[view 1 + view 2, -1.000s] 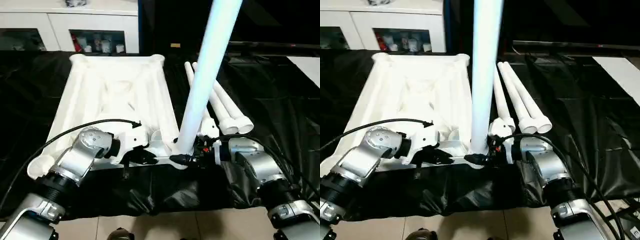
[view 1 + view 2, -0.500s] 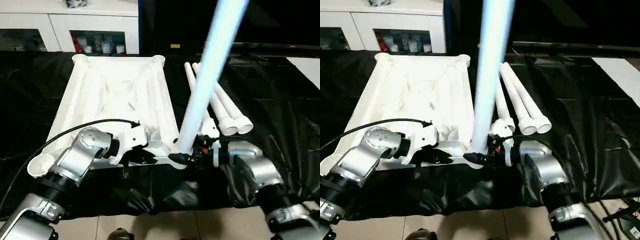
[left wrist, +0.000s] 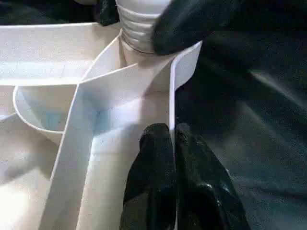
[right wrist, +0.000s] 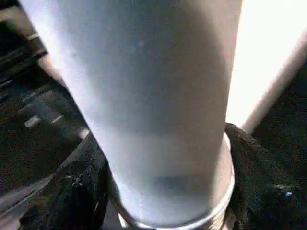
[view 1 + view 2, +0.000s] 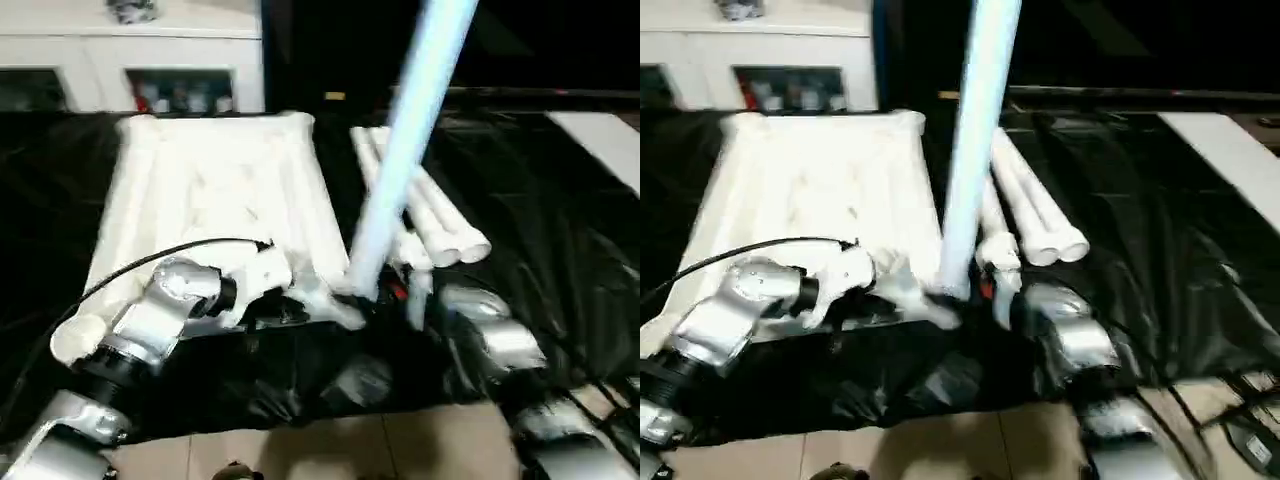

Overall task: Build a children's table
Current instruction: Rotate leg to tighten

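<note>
The children's table top (image 5: 205,185) lies upside down on the black cover, white and ribbed. One white leg (image 5: 405,150) stands nearly upright in its near right corner socket, leaning slightly right at the top; its threaded end (image 3: 139,31) sits in the socket. My right gripper (image 5: 380,292) is shut on the leg's base, a black finger (image 4: 76,191) on each side of it. Just left of that corner, my left gripper (image 3: 171,143) is shut on the top's thin near rim (image 3: 184,62). Three more legs (image 5: 435,215) lie side by side to the right of the top.
The work table's black cover (image 5: 560,220) hangs over the near edge, with tiled floor (image 5: 300,450) below. A white cabinet (image 5: 150,60) stands behind the table. A black cable (image 5: 150,260) loops over my left forearm.
The whole picture has shifted and blurred, so the camera moved. The leg's top swayed slightly right and back. Both grips are as before.
</note>
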`<state>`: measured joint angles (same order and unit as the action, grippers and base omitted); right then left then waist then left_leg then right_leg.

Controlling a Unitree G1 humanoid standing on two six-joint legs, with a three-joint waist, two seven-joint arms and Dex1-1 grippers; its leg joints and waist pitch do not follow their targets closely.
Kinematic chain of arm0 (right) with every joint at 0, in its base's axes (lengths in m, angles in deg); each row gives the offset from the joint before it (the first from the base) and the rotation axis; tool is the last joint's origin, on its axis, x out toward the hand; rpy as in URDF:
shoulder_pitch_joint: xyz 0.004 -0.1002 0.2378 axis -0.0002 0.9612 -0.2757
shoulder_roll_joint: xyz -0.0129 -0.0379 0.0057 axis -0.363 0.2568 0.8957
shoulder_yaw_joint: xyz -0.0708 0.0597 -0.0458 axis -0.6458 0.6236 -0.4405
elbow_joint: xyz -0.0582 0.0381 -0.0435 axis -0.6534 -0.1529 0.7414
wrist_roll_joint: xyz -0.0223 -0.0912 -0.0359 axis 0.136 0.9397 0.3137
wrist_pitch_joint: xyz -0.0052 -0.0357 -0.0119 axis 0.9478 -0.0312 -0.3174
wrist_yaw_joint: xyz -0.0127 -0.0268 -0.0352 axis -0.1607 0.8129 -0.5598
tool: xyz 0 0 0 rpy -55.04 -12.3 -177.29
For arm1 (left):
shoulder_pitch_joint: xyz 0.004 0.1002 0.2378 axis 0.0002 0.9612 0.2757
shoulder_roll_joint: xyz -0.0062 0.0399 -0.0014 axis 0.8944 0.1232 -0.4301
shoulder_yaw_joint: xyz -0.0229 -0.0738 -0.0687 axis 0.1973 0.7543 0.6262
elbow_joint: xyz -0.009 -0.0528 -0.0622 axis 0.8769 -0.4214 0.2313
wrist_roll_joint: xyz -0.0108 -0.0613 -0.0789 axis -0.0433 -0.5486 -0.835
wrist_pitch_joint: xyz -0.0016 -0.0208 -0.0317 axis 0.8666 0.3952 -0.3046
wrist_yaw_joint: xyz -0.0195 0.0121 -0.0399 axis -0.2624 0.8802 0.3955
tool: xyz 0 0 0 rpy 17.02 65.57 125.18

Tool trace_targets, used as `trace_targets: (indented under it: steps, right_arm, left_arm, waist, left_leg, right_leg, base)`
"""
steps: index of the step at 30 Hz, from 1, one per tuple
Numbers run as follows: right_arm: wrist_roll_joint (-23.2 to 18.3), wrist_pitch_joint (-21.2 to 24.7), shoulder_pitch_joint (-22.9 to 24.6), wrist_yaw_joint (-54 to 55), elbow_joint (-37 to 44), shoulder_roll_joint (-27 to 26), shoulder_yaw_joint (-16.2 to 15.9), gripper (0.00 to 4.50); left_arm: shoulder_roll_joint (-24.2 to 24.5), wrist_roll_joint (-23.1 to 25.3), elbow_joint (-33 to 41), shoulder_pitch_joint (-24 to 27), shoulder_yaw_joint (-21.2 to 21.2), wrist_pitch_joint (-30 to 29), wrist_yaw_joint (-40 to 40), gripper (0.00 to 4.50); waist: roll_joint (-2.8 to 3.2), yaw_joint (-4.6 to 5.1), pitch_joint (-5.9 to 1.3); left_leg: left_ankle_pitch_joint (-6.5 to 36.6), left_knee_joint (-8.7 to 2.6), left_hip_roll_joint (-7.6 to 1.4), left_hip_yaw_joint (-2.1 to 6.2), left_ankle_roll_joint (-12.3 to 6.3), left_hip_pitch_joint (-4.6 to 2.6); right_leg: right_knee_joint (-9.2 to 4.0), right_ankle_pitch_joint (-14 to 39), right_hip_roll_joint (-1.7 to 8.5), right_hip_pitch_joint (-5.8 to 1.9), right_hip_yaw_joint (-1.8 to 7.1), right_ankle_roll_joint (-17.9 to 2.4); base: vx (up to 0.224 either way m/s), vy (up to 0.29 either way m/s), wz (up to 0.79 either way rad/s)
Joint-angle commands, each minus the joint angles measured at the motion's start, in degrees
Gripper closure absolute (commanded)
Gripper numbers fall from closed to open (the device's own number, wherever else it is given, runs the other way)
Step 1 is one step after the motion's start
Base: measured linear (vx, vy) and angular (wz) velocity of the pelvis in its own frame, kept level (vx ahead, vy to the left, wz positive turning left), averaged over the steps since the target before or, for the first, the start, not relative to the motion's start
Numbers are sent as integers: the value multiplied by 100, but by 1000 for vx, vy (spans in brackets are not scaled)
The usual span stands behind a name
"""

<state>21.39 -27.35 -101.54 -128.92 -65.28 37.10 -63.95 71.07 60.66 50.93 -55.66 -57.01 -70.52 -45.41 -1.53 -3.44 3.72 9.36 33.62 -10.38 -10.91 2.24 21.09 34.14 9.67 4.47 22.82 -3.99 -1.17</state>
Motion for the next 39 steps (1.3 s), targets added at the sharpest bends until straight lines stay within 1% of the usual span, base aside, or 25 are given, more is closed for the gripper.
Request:
trace_targets:
  steps: [1,2,3,4,6,7,8,11,13,15,16,17,18,21,22,26,27,29,31,32,34,36,37,38,39]
  right_arm:
    - [165,191,-32,842,-737,-167,105,166]
    - [165,191,-32,842,-737,-167,105,166]
    - [-11,148,-368,1552,-1246,-573,365,166]
    - [-46,139,-436,1682,-1347,-656,417,166]
    - [-81,147,-547,1936,-1522,-767,498,166]
    - [-84,144,-576,1991,-1572,-790,517,166]
    - [-94,128,-632,2048,-1664,-842,548,166]
    - [-45,85,-810,2230,-1964,-976,624,166]
    - [41,-26,-914,2192,-2158,-1046,643,166]
    - [10,-56,-944,2118,-2213,-1077,693,166]
    - [0,-57,-948,2112,-2219,-1081,705,110]
    - [-59,-56,-974,2070,-2241,-1085,762,96]
    - [-70,-82,-988,2050,-2241,-1080,773,96]
    - [-37,-298,-1054,1992,-2270,-1046,797,62]
    - [-32,-362,-1075,1951,-2273,-1039,807,54]
    - [-99,-505,-1090,1505,-2118,-1015,838,54]
    - [-131,-530,-1019,1184,-1907,-977,804,54]
    - [-136,-533,-1004,1129,-1866,-969,795,54]
    - [-151,-485,-731,732,-1324,-831,630,54]
    - [-159,-440,-433,486,-782,-685,481,54]
    - [-157,-403,-290,427,-516,-618,418,54]
    - [-141,-282,13,295,80,-488,305,54]
    - [-136,-234,126,231,315,-426,252,54]
    - [-136,-97,362,84,821,-283,148,54]
    - [-119,-44,448,26,1011,-220,106,54]
  left_arm:
    - [-319,-49,294,-218,182,-191,546,450]
    - [-319,-49,294,-218,182,-191,546,450]
    - [-704,82,621,-126,282,-761,1264,450]
    - [-778,110,702,-97,282,-867,1386,450]
    - [-898,139,813,-50,276,-994,1541,450]
    - [-927,145,838,-39,275,-1022,1574,450]
    - [-975,169,880,-19,258,-1061,1624,450]
    - [-1037,230,943,27,208,-1105,1724,450]
    - [-993,264,997,37,181,-1174,1756,450]
    - [-946,272,1042,44,164,-1217,1744,450]
    - [-937,268,1048,45,160,-1224,1739,450]
    - [-896,252,1078,53,145,-1249,1721,450]
    - [-877,247,1078,52,142,-1252,1708,450]
    - [-836,234,1083,50,120,-1221,1647,450]
    - [-823,225,1079,47,113,-1202,1624,450]
    - [-730,236,1081,68,30,-1051,1497,450]
    - [-658,270,1063,93,-27,-961,1440,450]
    - [-647,273,1057,97,-34,-946,1430,450]
    - [-594,242,982,104,12,-900,1400,450]
    - [-562,196,888,82,87,-858,1370,450]
    - [-542,183,846,67,111,-816,1345,450]
    - [-484,152,772,34,139,-743,1298,450]
    - [-460,138,716,6,149,-688,1260,450]
    - [-392,93,617,-39,162,-560,1112,450]
    - [-361,65,579,-53,166,-458,1022,450]
  waist:
    - [86,46,-345]
    - [86,46,-345]
    - [81,71,-345]
    - [61,96,-336]
    - [66,117,-336]
    - [28,137,-335]
    - [44,136,-333]
    - [28,162,-331]
    - [50,164,-326]
    - [53,180,-327]
    - [71,183,-331]
    - [76,184,-334]
    - [103,186,-335]
    - [86,176,-334]
    - [109,178,-332]
    - [106,152,-342]
    - [103,140,-347]
    - [111,124,-354]
    - [114,90,-356]
    - [132,57,-362]
    - [108,2,-394]
    - [105,-24,-387]
    - [106,-35,-389]
    - [199,-50,-397]
    - [171,-61,-410]
  left_leg:
    - [2644,-476,-291,271,457,-129]
    - [2644,-476,-291,271,457,-129]
    - [2693,-465,-281,270,385,-126]
    - [2727,-469,-287,297,399,-133]
    - [2807,-448,-265,297,335,-140]
    - [2775,-449,-253,303,292,-111]
    - [2781,-448,-251,301,278,-119]
    - [2862,-448,-250,310,259,-113]
    - [2966,-451,-246,310,268,-138]
    - [3054,-471,-253,329,278,-127]
    - [3085,-482,-260,338,289,-126]
    - [3091,-491,-263,340,293,-123]
    - [3137,-502,-268,346,306,-123]
    - [3221,-494,-263,323,316,-165]
    - [3257,-488,-260,315,319,-172]
    - [3115,-486,-268,309,267,-158]
    - [2998,-492,-269,298,241,-143]
    - [2845,-493,-276,276,210,-139]
    - [2641,-495,-273,251,158,-131]
    - [2512,-495,-276,234,120,-138]
    - [2286,-483,-286,202,58,-157]
    - [2083,-496,-283,205,24,-104]
    - [2036,-495,-286,203,18,-99]
    - [2004,-490,-278,199,50,-127]
    - [1953,-482,-272,190,33,-129]
  right_leg:
    - [-547,3226,488,-151,211,-718]
    - [-547,3226,488,-151,211,-718]
    - [-566,3232,481,-139,213,-701]
    - [-562,3196,477,-128,202,-749]
    - [-596,3287,481,-117,191,-707]
    - [-593,3329,474,-127,182,-678]
    - [-607,3349,469,-120,184,-652]
    - [-614,3383,466,-103,171,-623]
    - [-638,3432,459,-80,163,-574]
    - [-636,3352,455,-103,142,-584]
    - [-633,3254,456,-114,135,-601]
    - [-631,3182,452,-121,131,-617]
    - [-619,3038,447,-124,131,-659]
    - [-625,2931,448,-85,143,-733]
    - [-634,2915,449,-76,148,-761]
    - [-616,2811,463,-104,165,-816]
    - [-597,2664,457,-116,175,-867]
    - [-575,2459,456,-120,196,-948]
    - [-568,2297,439,-143,201,-959]
    - [-561,2104,422,-150,210,-972]
    - [-516,1829,424,-147,229,-1068]
    - [-494,1790,417,-192,224,-1065]
    - [-496,1778,426,-199,226,-1046]
    - [-503,1600,389,-190,223,-1031]
    - [-497,1516,386,-199,223,-1040]
  base:
    - [0,0,0]
    - [0,0,0]
    - [0,0,0]
    - [0,0,0]
    - [0,0,0]
    - [0,0,0]
    - [0,0,0]
    - [0,0,0]
    - [0,0,0]
    - [0,0,0]
    - [0,0,0]
    - [0,0,0]
    - [0,0,0]
    - [0,0,0]
    - [0,0,0]
    - [0,0,0]
    - [0,0,0]
    - [0,0,0]
    - [0,0,0]
    - [0,0,0]
    - [0,0,0]
    - [0,0,0]
    - [0,0,0]
    - [0,0,0]
    - [0,0,0]
